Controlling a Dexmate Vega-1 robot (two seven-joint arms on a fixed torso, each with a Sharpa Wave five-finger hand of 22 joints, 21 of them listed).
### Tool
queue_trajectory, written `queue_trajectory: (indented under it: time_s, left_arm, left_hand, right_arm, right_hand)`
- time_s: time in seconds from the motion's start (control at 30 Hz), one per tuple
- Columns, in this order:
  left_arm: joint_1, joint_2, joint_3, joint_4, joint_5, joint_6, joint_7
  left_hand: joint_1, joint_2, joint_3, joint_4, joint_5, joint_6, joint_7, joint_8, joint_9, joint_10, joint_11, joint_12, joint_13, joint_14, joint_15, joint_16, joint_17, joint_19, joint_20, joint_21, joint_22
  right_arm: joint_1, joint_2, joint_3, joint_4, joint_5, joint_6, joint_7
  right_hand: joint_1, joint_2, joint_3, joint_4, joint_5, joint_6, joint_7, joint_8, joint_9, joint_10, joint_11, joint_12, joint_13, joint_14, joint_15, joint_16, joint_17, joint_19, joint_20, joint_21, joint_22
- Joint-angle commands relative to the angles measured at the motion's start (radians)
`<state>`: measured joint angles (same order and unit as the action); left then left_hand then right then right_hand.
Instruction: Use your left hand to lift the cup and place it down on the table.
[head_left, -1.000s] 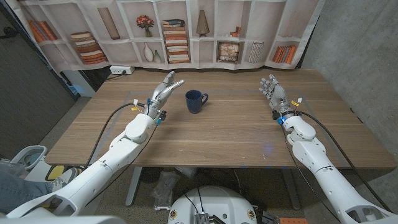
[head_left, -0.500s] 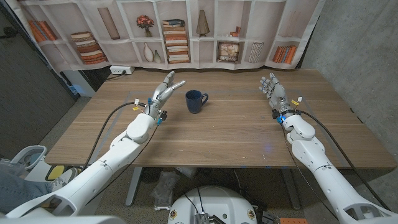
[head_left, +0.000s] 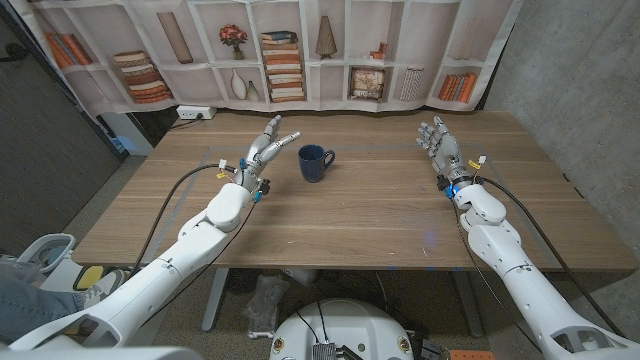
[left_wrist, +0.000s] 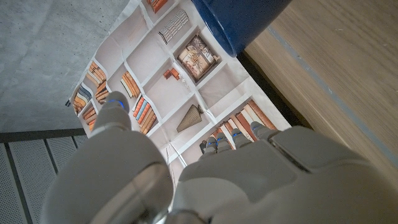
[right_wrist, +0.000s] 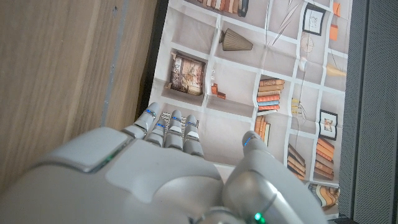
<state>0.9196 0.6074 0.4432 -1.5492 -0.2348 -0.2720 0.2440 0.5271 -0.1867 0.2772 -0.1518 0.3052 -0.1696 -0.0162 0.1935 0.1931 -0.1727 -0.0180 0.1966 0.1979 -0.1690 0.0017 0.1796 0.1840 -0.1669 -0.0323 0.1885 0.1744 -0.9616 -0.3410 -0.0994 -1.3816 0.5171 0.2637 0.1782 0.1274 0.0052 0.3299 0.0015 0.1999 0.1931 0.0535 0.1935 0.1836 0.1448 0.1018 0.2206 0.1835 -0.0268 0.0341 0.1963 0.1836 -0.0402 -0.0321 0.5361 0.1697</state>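
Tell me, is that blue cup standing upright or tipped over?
Upright: the cup stands on the table, mouth up, handle to the side.

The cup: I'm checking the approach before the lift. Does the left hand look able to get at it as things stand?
Probably yes. The left hand is open beside the blue cup, apart from it, with only bare table between them. The cup's handle points away from the hand, so a grasp around the body looks likeliest.

Two glossy white arms trailing black cables, blue wrist accents, and grey hands (head_left: 262, 148) with segmented fingers (head_left: 274, 127)
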Motion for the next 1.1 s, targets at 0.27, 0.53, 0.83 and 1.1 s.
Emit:
queue_trajectory:
  time_s: [0.27,0.53,0.83,1.1]
  left_arm:
    - [-0.001,0.018,0.023,-0.051,0.084,0.064,0.05]
    - [0.001,0.022,0.032,-0.078,0.122,0.111,0.079]
    - [-0.003,0.012,0.042,-0.089,0.155,0.144,0.114]
    - [-0.013,0.01,0.061,-0.107,0.197,0.195,0.137]
  left_hand:
    - [0.017,0.0,-0.025,-0.001,0.007,-0.067,0.023,0.0,0.001,-0.034,0.038,0.007,0.003,-0.041,0.033,0.008,0.002,-0.009,0.007,0.005,0.005]
    - [0.018,0.001,-0.034,-0.001,0.008,-0.062,0.028,0.003,0.001,-0.026,0.042,0.011,0.003,-0.034,0.037,0.011,0.001,-0.005,0.012,0.007,0.005]
    - [0.029,0.005,-0.066,-0.002,0.014,-0.028,0.054,0.015,-0.001,0.014,0.007,0.024,-0.001,0.004,0.001,0.019,-0.001,0.019,-0.041,0.016,0.005]
    - [0.034,0.006,-0.076,-0.002,0.016,-0.023,0.052,0.016,-0.001,0.023,-0.002,0.027,-0.002,0.01,-0.006,0.019,-0.001,0.024,-0.042,0.016,0.005]
  right_arm:
    - [-0.004,0.005,0.002,-0.004,0.008,0.008,-0.001]
    - [-0.004,0.005,0.003,0.0,0.012,0.015,0.008]
    - [-0.008,0.004,0.011,0.001,0.023,0.017,0.012]
    - [-0.008,0.0,0.014,0.005,0.025,0.026,0.023]
  right_hand:
    - [0.014,-0.001,0.002,-0.009,-0.002,0.011,0.001,0.005,0.005,0.009,-0.004,0.002,0.003,0.008,0.0,0.004,0.005,0.007,-0.042,-0.007,0.005]
    - [0.015,-0.001,0.001,-0.011,-0.002,0.011,0.001,0.005,0.005,0.01,-0.003,0.002,0.003,0.009,0.0,0.004,0.005,0.008,-0.042,-0.009,0.005]
    - [0.016,0.0,0.0,-0.013,-0.003,0.012,0.002,0.005,0.005,0.012,-0.003,0.002,0.003,0.011,0.0,0.005,0.005,0.01,-0.042,-0.013,0.005]
    - [0.017,0.001,-0.001,-0.014,-0.003,0.014,0.0,0.005,0.005,0.014,-0.003,0.003,0.003,0.012,0.0,0.005,0.005,0.011,-0.041,-0.015,0.005]
